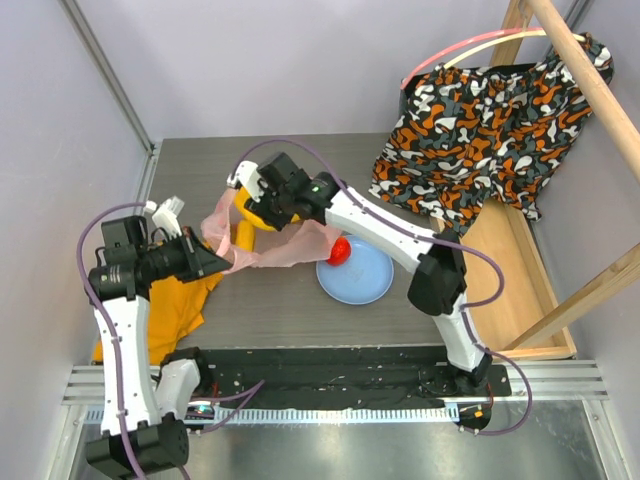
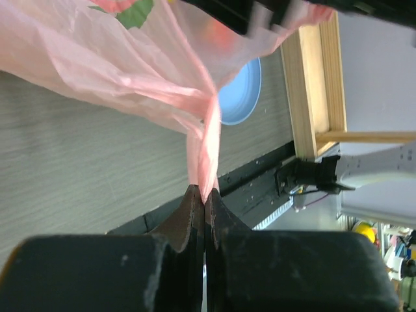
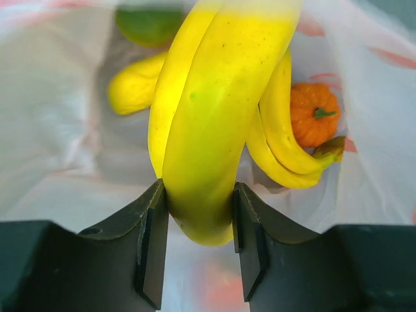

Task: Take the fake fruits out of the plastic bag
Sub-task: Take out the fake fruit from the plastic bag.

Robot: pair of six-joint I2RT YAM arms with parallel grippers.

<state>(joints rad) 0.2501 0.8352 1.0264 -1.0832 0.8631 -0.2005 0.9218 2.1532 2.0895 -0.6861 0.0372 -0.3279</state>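
Right gripper (image 3: 200, 195) clenched across near end of banana bunch (image 3: 214, 97), long axis pointing away from jaws into plastic bag (image 3: 52, 130), whose twisted edge left gripper (image 2: 205, 198) pinches taut at left; withdraw straight back.

The top view looks steeply down from behind the arm bases over the whole desk (image 1: 260, 310). The left claw (image 2: 205, 196) and right claw (image 3: 199, 195) views sit close, sharing its mid-frame pink bag (image 1: 290, 246).

Left gripper (image 2: 205, 200) pinching twisted strand of plastic bag (image 2: 130, 71) — perhaps a handle, blue plate (image 2: 244, 91) beyond
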